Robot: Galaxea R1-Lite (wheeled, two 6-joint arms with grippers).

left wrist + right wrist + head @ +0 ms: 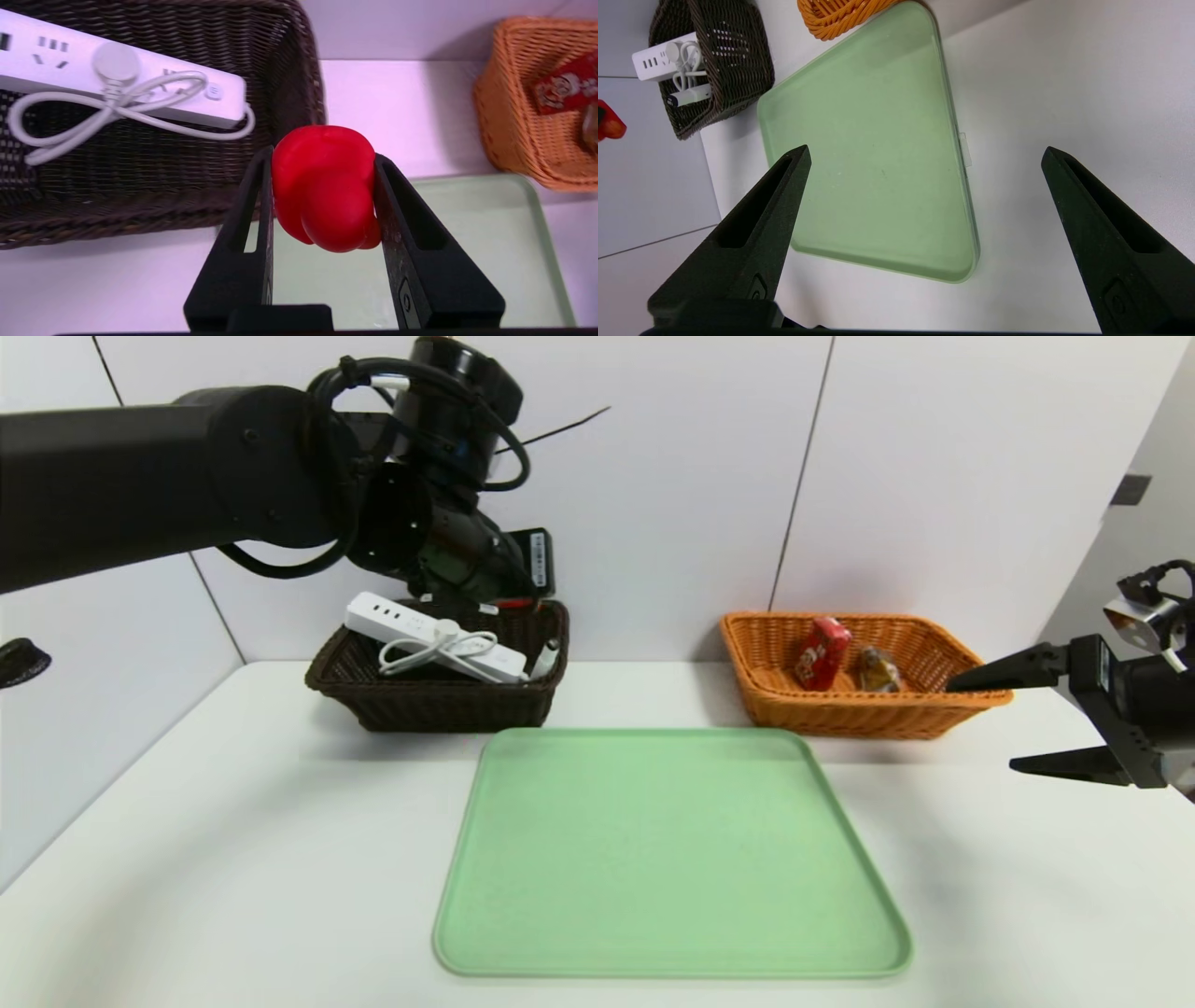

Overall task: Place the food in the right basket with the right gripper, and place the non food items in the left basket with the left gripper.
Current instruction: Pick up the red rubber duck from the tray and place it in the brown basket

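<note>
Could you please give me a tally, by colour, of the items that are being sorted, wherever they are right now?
Red: 2, the rubber duck held in the left pincer and the drink carton in the orange basket.
White: 2, the power strip and the marker in the dark brown basket.
Brown: 1, the snack packet in the orange basket.
Total: 5

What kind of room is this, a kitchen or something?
Probably a robot test bench, not a kitchen: a bare white table against plain wall panels, with one green tray and two sorting baskets.
</note>
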